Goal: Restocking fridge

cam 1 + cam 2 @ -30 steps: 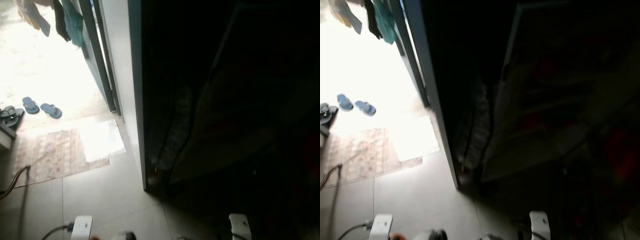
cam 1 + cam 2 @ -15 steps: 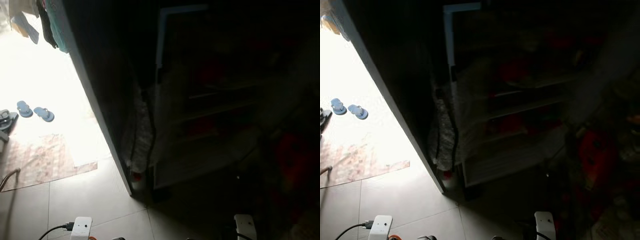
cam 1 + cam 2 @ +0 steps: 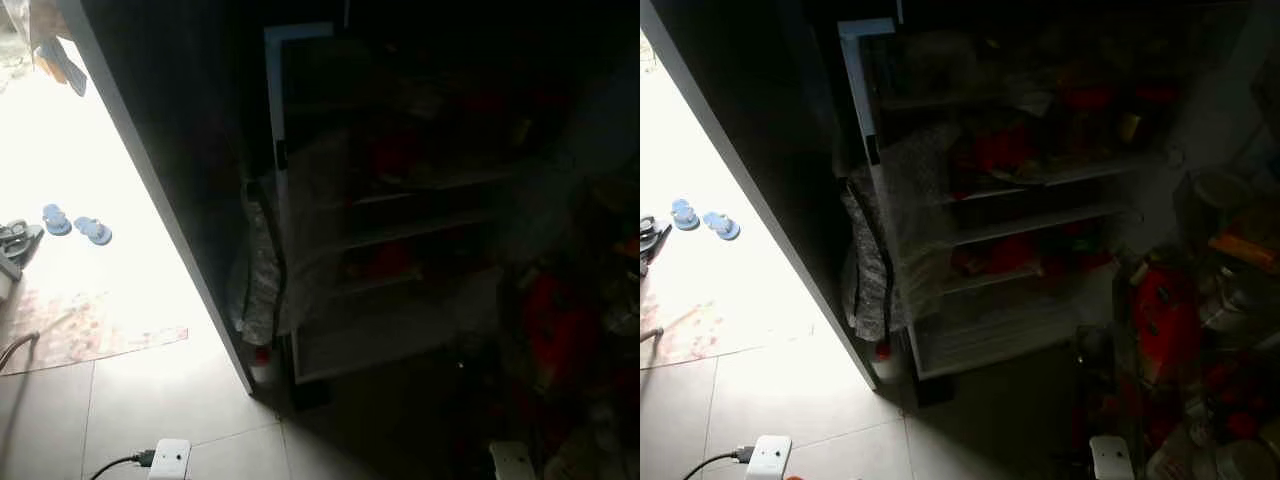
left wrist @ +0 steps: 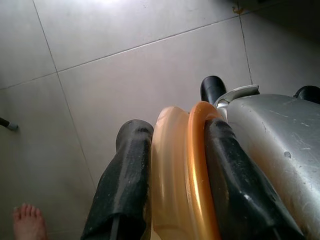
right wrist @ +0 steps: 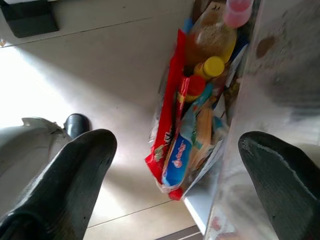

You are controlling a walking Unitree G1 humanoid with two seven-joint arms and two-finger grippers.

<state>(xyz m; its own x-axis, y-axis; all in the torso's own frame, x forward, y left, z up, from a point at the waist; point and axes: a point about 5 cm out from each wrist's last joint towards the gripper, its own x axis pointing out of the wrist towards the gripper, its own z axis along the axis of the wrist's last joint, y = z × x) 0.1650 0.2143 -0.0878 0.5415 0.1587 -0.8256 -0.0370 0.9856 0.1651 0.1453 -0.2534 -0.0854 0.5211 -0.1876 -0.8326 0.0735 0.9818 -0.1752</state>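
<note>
From the head, the fridge (image 3: 990, 200) stands open in deep shade, its shelves (image 3: 1040, 222) already crowded with red packs and jars, so any free room looks to be low down, near the bottom drawer. A patterned cloth (image 3: 875, 260) hangs at the fridge's left edge, beside the dark door (image 3: 760, 180) that cuts off the bright doorway, where two sandals (image 3: 702, 220) lie well apart from everything. To the right of the fridge goods fill the racks of its open door, leaving a clear strip of tile straight ahead of the shelves. A white camera mount (image 3: 768, 456) with its cord sits on the robot's own left arm.

The left wrist view shows the left tool (image 4: 172, 150) pinching a pale orange-rimmed lid or dish (image 4: 180, 175) edge-on between its fingers (image 4: 125, 165), held low over the tile, I'd judge just for carrying until the fridge is reached. A bare foot (image 4: 27, 220) of a person stands nearby.

The right wrist view shows the right tool (image 5: 175, 165) spread wide and holding nothing, hanging over bottles and packets in the rack of the open fridge door. The floor beside it is free for a reach.
</note>
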